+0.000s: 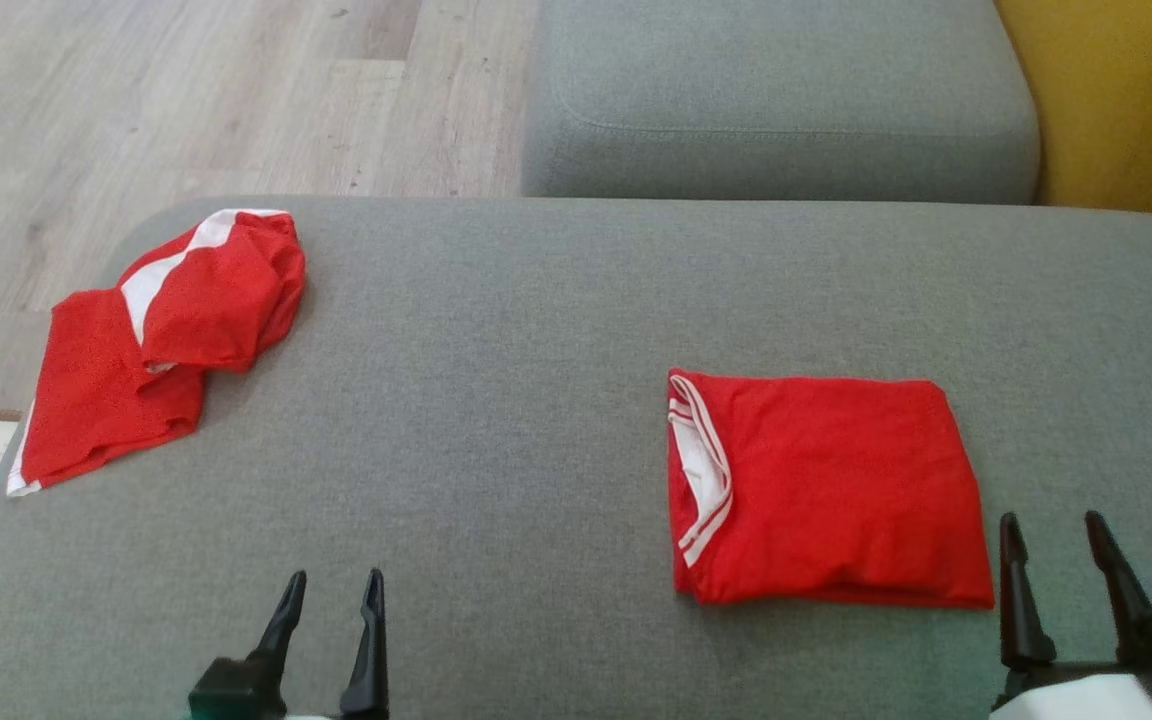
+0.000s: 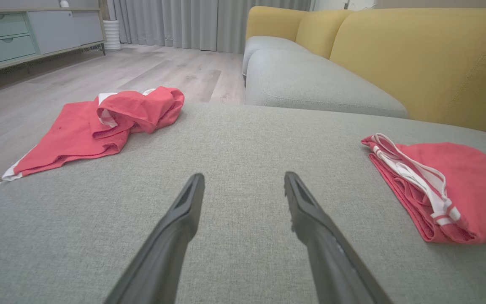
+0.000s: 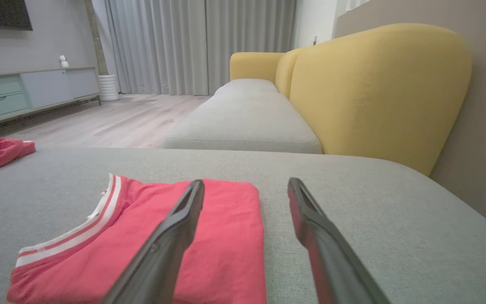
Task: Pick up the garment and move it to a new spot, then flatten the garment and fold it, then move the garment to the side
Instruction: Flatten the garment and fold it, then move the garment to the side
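The garment (image 1: 826,490) lies folded into a neat red rectangle on the right half of the grey cushion (image 1: 496,400), its white-and-red striped trim facing left. The left wrist view has it at the right (image 2: 471,185); in the right wrist view it lies low and left (image 3: 226,253). My right gripper (image 1: 1051,517) hovers open just off its near right corner, its left finger over the cloth's edge (image 3: 246,180). My left gripper (image 1: 335,575) is open above bare cushion near the front edge (image 2: 244,175), holding nothing.
A second red-and-white piece of clothing (image 1: 166,340) lies crumpled at the cushion's far left corner (image 2: 99,126). Beyond stand another grey seat cushion (image 1: 786,90) and a yellow backrest (image 1: 1126,100). Wooden floor (image 1: 186,90) lies past the left and far edges.
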Available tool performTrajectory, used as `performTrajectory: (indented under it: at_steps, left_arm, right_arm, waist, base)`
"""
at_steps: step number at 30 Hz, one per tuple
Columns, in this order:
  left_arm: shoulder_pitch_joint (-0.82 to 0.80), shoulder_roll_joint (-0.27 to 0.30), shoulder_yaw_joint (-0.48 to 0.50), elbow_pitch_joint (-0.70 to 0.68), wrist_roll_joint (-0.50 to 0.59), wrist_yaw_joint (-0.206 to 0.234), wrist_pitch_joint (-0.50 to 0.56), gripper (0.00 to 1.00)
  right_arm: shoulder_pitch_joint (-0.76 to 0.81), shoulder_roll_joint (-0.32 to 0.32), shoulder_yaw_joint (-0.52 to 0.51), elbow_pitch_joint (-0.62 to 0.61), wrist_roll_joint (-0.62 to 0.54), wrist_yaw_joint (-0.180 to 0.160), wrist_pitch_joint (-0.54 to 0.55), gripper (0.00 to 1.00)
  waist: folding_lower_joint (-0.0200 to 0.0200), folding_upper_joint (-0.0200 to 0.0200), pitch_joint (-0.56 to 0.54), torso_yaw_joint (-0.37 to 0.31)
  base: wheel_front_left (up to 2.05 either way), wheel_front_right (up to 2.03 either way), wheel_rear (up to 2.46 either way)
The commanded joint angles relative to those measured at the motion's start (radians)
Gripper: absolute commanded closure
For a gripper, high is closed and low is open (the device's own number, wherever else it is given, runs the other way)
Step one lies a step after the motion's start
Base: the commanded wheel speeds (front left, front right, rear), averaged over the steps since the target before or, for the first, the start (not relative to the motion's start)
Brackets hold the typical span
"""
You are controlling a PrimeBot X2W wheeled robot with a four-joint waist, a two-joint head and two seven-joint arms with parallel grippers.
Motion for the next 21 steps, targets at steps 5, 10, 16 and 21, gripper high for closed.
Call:
performTrajectory:
  at_steps: [5, 10, 16, 21]
  left_arm:
    - [-0.027, -0.006, 0.043, -0.031, 0.006, -0.010, -0.012, 0.00]
    - [-0.022, -0.006, 0.054, -0.037, 0.003, -0.004, -0.012, 0.00]
    - [-0.022, -0.006, 0.055, -0.036, 0.004, -0.003, -0.012, 0.00]
    - [-0.022, -0.006, 0.055, -0.041, 0.000, -0.001, -0.012, 0.00]
  right_arm:
    - [-0.015, -0.003, 0.012, -0.045, -0.005, 0.007, -0.013, 0.00]
    - [-0.016, 0.001, 0.011, -0.039, 0.008, 0.007, -0.013, 0.00]
    - [-0.020, 0.003, 0.010, -0.029, 0.017, 0.007, -0.013, 0.00]
    - [-0.057, -0.002, 0.031, -0.016, 0.044, 0.007, -0.013, 0.00]
  waist:
    - [0.0000, 0.0000, -0.005, 0.001]
    - [0.0000, 0.0000, -0.007, 0.002]
    - [0.0000, 0.0000, -0.005, 0.004]
    - [0.0000, 0.0000, 0.006, -0.002]
  base:
    - [0.00, 0.00, 0.00]
    - [0.00, 0.00, 0.00]
    - [0.00, 0.00, 0.00]
    - [0.00, 0.00, 0.00]
